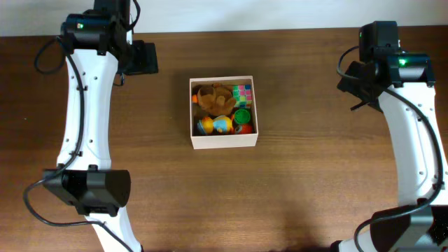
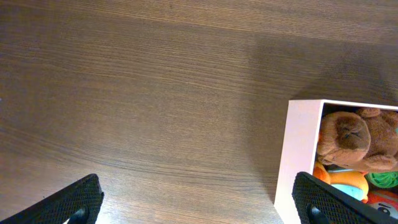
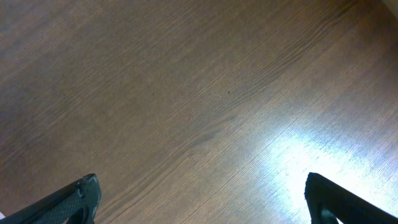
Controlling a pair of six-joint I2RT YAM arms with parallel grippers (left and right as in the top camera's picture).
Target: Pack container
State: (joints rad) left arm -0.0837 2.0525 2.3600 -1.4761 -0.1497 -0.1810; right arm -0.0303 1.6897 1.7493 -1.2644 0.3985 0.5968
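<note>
The container is a square white-walled box at the table's middle. It holds a brown plush toy, a multicoloured cube, a green round toy and an orange and blue toy. The left wrist view shows its white wall and the plush at the right. My left gripper is open and empty, over bare table left of the container. My right gripper is open and empty, over bare wood far right of the container.
The table is dark brown wood. Its far edge runs along the top of the overhead view. The left arm stands along the left side and the right arm along the right side.
</note>
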